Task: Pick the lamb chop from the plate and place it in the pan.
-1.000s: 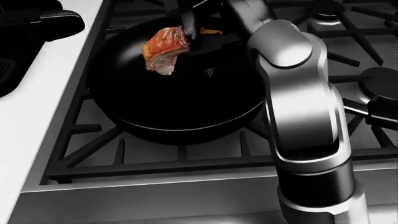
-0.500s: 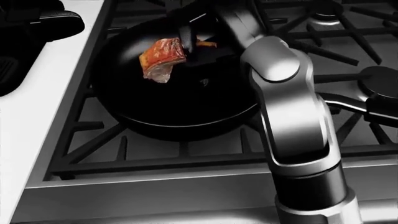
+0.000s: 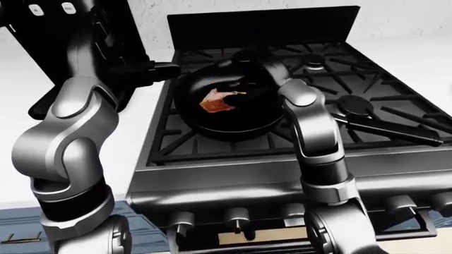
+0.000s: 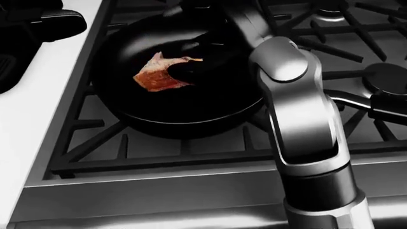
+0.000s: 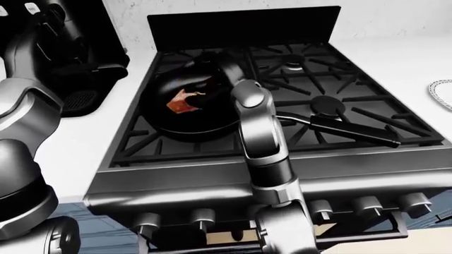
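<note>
One lamb chop (image 4: 159,76) is held in the right hand's fingers inside one black pan (image 4: 127,114), toward the pan's left half in the head view. The chop is showing a reddish-orange seared face with a paler, pinkish tip pointing up and a thin orange sliver running to its right. Its right edge is sitting between dark fingers (image 4: 191,69) of the right hand (image 4: 203,57).

The pan is sitting on the grate over the near-left burner of one stove (image 3: 282,174), close to the stove's left edge. Its long handle (image 5: 339,129) is reaching across the grate toward the stove's right edge.

Two arms are showing. The right arm (image 4: 299,109) is reaching from the bottom of the head view up over the pan's right rim, with the hand hanging inside the pan. The hand is black against the black pan, so I cannot tell whether its fingers are spread or pressed together; one is visibly lying over the chop, gripping it. The left arm (image 3: 70,127) is bending up along the white counter (image 4: 32,133) beside the stove's left edge, and its hand (image 3: 152,71) is pointing toward the pan's left rim; its finger posture is unreadable too.

One dark appliance (image 5: 78,58) is standing on the counter. At least five knobs (image 5: 364,206) are lining the stove's near edge. One plate rim (image 5: 441,90) is showing at the right edge of the right-eye view.
</note>
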You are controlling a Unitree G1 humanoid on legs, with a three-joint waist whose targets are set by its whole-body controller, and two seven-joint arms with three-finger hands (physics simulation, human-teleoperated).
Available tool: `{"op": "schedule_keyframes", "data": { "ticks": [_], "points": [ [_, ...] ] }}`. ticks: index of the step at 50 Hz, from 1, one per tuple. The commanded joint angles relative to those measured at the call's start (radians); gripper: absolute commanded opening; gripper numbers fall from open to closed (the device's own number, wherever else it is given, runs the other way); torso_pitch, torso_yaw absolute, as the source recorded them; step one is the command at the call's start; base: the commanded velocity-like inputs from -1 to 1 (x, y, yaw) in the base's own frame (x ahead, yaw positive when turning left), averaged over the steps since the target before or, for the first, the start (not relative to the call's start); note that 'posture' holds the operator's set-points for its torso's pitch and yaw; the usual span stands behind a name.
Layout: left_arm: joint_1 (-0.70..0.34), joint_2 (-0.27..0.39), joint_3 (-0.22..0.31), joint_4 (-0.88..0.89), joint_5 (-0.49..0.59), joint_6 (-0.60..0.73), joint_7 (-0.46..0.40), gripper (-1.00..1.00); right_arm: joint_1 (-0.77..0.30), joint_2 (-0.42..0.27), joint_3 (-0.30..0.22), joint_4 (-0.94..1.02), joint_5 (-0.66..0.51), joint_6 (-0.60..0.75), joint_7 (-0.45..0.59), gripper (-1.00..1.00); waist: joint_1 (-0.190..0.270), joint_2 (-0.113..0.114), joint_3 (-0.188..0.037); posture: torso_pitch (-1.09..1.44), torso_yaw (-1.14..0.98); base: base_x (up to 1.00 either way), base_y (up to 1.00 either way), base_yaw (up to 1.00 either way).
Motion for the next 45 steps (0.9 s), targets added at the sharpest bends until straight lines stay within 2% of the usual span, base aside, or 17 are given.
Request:
{"op": "schedule_keyframes", "data": {
  "ticks": [1,4,5,6,7,15,23,27,31,38,43,45],
  "points": [
    [-0.030,0.013,0.012,-0.027,0.002,-0.028,0.000,1.00,-0.037,-0.004,-0.005,-0.035,-0.001,-0.024,-0.006,0.15,0.000,0.004,-0.029,0.00,0.00,0.00,0.00,0.00],
    [-0.029,0.013,0.012,-0.029,0.002,-0.028,0.000,1.00,-0.033,-0.004,-0.005,-0.040,-0.002,-0.024,-0.008,0.21,0.001,0.003,-0.029,0.00,0.00,0.00,0.00,0.00],
    [-0.031,0.013,0.011,-0.023,0.003,-0.032,-0.001,1.00,-0.036,-0.004,-0.007,-0.040,-0.001,-0.022,-0.009,0.52,0.001,0.003,-0.030,0.00,0.00,0.00,0.00,0.00],
    [-0.031,0.013,0.011,-0.023,0.003,-0.031,-0.001,1.00,-0.038,-0.004,-0.006,-0.040,-0.001,-0.021,-0.009,0.92,0.001,0.003,-0.030,0.00,0.00,0.00,0.00,0.00],
    [-0.033,0.014,0.010,-0.020,0.004,-0.032,-0.003,1.00,-0.039,-0.006,-0.004,-0.038,-0.005,-0.022,-0.010,1.00,0.001,0.003,-0.030,0.00,0.00,0.00,0.00,0.00],
    [-0.029,0.012,0.011,-0.028,0.003,-0.030,-0.001,1.00,-0.080,-0.022,-0.014,-0.066,-0.018,0.011,-0.012,1.00,0.002,0.002,-0.030,0.00,0.00,0.00,0.00,0.00],
    [-0.030,0.005,0.001,-0.053,0.004,-0.041,-0.012,1.00,-0.173,-0.070,-0.066,-0.095,-0.016,0.033,-0.121,1.00,0.004,0.000,-0.026,0.00,0.00,0.00,0.00,0.00],
    [-0.032,-0.003,-0.005,-0.072,0.007,-0.048,-0.017,1.00,-0.204,-0.095,-0.080,-0.137,-0.007,0.075,-0.173,1.00,0.005,-0.004,-0.022,0.00,0.00,0.00,0.00,0.00],
    [-0.051,-0.004,-0.003,-0.101,0.004,-0.066,-0.012,1.00,-0.225,-0.129,-0.070,-0.190,-0.019,0.138,-0.188,1.00,0.006,-0.007,-0.019,0.00,0.00,0.00,0.00,0.00],
    [-0.083,0.007,-0.002,-0.171,-0.012,-0.038,0.018,1.00,-0.230,-0.196,-0.045,-0.389,-0.109,0.302,-0.122,1.00,0.007,-0.012,-0.008,0.00,0.00,0.00,0.00,0.00],
    [-0.106,0.011,0.013,-0.212,-0.049,-0.006,0.045,1.00,-0.240,-0.220,-0.027,-0.542,-0.191,0.434,-0.038,1.00,0.007,-0.013,-0.001,0.00,0.00,0.00,0.00,0.00],
    [-0.114,0.016,0.015,-0.223,-0.060,-0.004,0.059,1.00,-0.225,-0.221,-0.024,-0.574,-0.215,0.449,-0.016,1.00,0.007,-0.012,0.001,0.00,0.00,0.00,0.00,0.00]
  ]
}}
